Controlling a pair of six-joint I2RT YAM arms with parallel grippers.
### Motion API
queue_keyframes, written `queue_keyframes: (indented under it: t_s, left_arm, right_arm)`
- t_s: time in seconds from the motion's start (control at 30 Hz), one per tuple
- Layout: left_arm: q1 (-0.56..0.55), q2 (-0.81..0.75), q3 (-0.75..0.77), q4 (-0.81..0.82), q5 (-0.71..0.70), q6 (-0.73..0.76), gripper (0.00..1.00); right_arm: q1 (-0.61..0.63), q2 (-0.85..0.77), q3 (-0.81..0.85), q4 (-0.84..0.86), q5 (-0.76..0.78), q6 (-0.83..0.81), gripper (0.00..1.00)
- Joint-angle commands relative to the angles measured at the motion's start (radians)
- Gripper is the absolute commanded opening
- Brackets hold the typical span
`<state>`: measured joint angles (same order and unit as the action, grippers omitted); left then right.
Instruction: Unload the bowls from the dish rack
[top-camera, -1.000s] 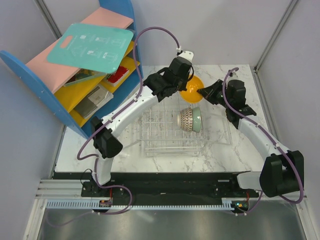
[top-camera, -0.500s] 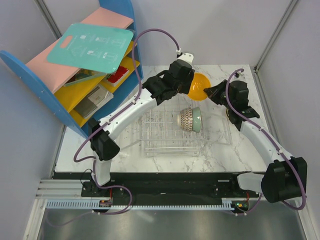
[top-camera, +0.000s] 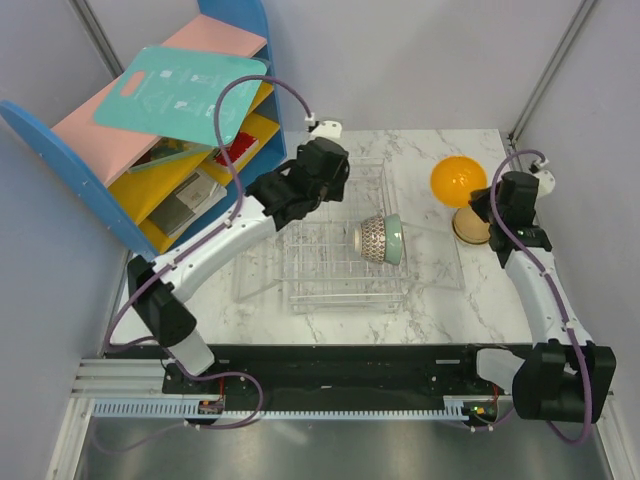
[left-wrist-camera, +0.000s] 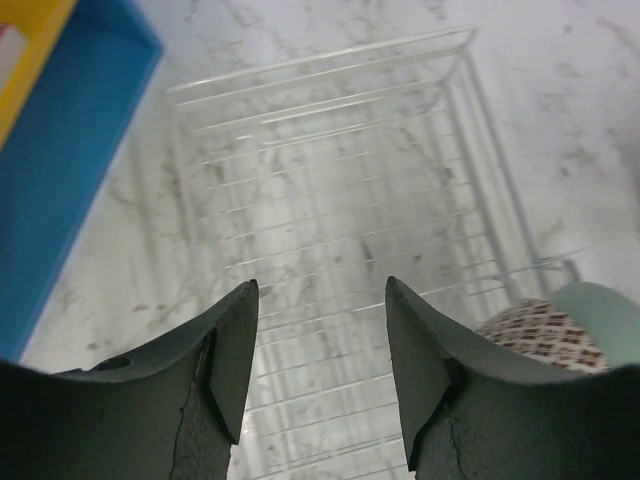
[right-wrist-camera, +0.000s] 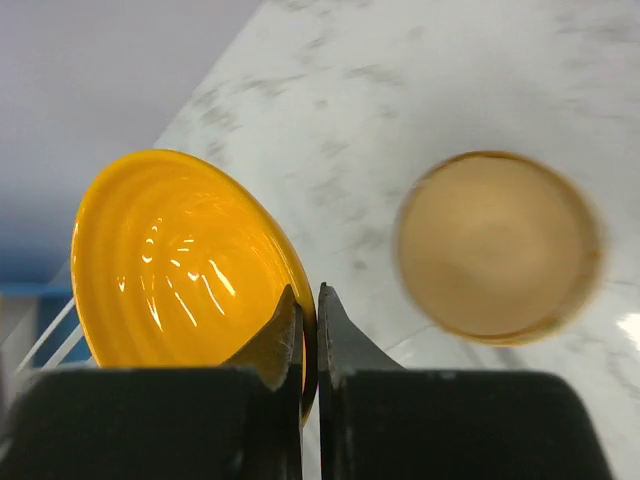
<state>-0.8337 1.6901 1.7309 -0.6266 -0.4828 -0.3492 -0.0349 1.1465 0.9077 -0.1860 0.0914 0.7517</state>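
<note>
From my seat the white marble counter (top-camera: 440, 305) carries the wire dish rack (top-camera: 330, 265) in the middle and 1 tan bowl (top-camera: 466, 229) upright on bare marble near the right edge. The blue-and-yellow shelf unit (top-camera: 150, 180) butts up against the left side.

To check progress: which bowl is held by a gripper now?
The orange bowl: the right gripper pinches its rim. The mesh-patterned bowl lies in the dish rack; the tan bowl stands unheld.
</note>
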Motion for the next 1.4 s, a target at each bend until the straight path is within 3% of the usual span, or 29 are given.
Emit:
queue_keyframes:
  t_s: [0.0, 0.33, 0.57, 1.03, 1.1, 1.17, 1.33, 1.37]
  left_arm:
    - [0.027, -0.168, -0.123, -0.036, -0.131, -0.023, 0.6]
    - [0.036, -0.302, -0.264, -0.033, -0.157, -0.033, 0.61]
    - [0.041, -0.296, -0.281, -0.038, -0.135, -0.022, 0.61]
    - [0.041, -0.291, -0.291, -0.041, -0.112, -0.031, 0.61]
    - [0.041, -0.291, -0.292, -0.041, -0.109, -0.031, 0.61]
    - [0.041, -0.288, -0.289, -0.041, -0.097, -0.028, 0.61]
    - [0.041, -0.261, -0.278, -0.042, -0.065, -0.028, 0.61]
    - [0.041, -0.254, -0.271, -0.042, -0.062, -0.028, 0.61]
  right_arm:
    - [-0.056, -0.041, -0.038, -0.059, 0.18, -0.02, 0.0]
    - [-0.118, 0.036, -0.055, -0.037, 0.189, -0.044, 0.0]
    - [-0.243, 0.134, -0.066, -0.01, 0.071, -0.051, 0.0]
    - [-0.244, 0.199, -0.107, 0.013, 0.047, -0.049, 0.0]
    - [-0.244, 0.197, -0.109, 0.007, 0.048, -0.054, 0.04]
    - [-0.244, 0.196, -0.109, -0.003, 0.053, -0.068, 0.17]
    - [-0.244, 0.156, -0.128, -0.012, 0.068, -0.069, 0.24]
    - [-0.244, 0.15, -0.135, -0.013, 0.07, -0.069, 0.35]
